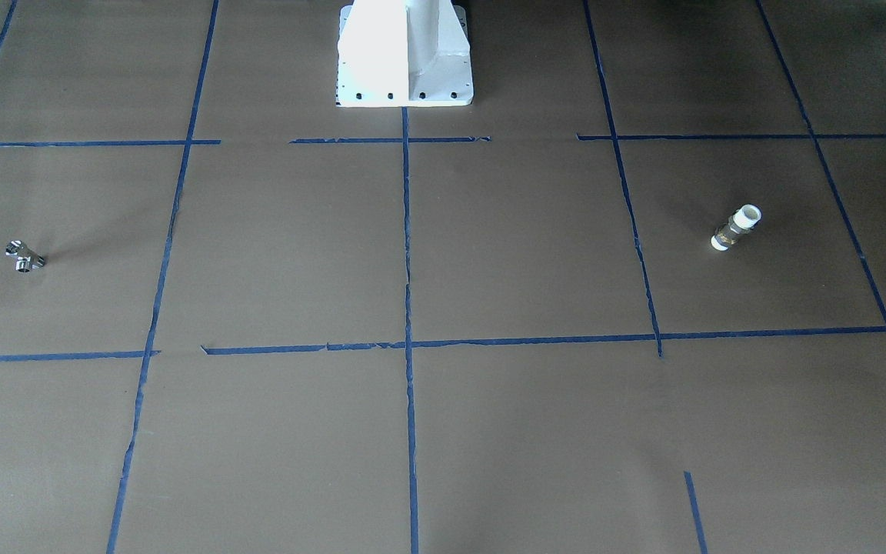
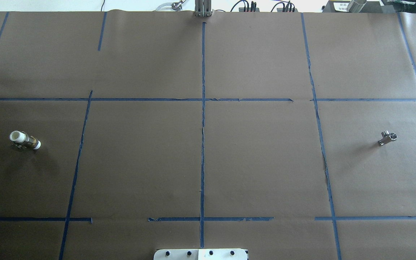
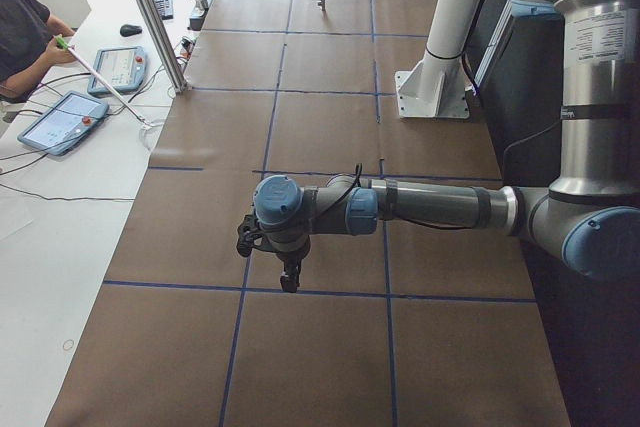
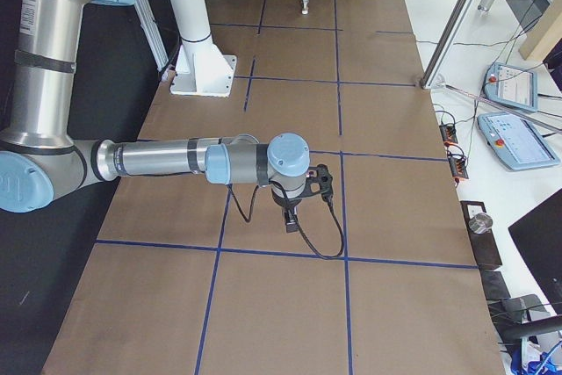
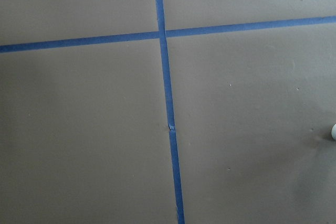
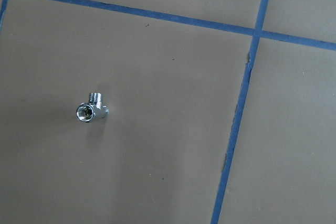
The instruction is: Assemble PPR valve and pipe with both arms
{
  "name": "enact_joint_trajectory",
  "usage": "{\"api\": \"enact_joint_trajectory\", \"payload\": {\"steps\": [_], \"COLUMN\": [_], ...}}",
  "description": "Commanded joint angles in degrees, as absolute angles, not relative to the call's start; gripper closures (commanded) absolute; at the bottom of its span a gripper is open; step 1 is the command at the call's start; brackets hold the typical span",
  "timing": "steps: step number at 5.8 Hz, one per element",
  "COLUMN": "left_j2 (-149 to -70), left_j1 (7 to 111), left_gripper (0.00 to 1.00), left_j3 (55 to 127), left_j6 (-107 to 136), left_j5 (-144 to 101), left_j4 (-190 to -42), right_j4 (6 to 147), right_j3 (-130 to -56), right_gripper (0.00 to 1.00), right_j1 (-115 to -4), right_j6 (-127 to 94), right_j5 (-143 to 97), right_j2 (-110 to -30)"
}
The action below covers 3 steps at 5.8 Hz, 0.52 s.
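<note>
The PPR valve (image 1: 736, 228), white ends with a brass band, lies on the brown paper on the robot's left side; it also shows in the overhead view (image 2: 25, 140) and far off in the exterior right view (image 4: 305, 2). The pipe (image 1: 25, 257), a small silver T fitting, lies on the robot's right side, and shows in the overhead view (image 2: 387, 138) and the right wrist view (image 6: 92, 109). My left gripper (image 3: 290, 282) and right gripper (image 4: 290, 221) hang above the paper and show only in the side views. I cannot tell whether they are open or shut.
Blue tape lines (image 2: 203, 144) divide the brown paper into squares. The robot's white base (image 1: 404, 58) stands at the table's middle edge. Tablets and cables (image 3: 62, 122) lie on the white bench beyond the table, where an operator sits.
</note>
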<state>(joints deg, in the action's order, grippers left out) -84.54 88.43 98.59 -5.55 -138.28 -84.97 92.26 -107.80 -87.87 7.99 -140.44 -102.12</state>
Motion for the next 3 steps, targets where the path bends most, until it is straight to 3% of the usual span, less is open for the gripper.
{"api": "enact_joint_trajectory", "payload": {"steps": [1,3], "left_j2": [-83.42,-82.45], "left_j1": [87.72,87.02], "left_gripper": [0.00,0.00], "left_j3": [101.05,105.53], "left_j6": [-5.71,-5.28], "left_j5": [-136.95,-134.47], "left_j4": [-81.77,-81.65], "right_j4": [92.20,92.11], "right_j3": [-107.93,-107.84], "right_gripper": [0.00,0.00], "right_j1": [-87.89,-87.89], "right_j6": [8.00,7.65], "right_j5": [-140.27,-140.36], "right_j2": [-102.13,-102.13]}}
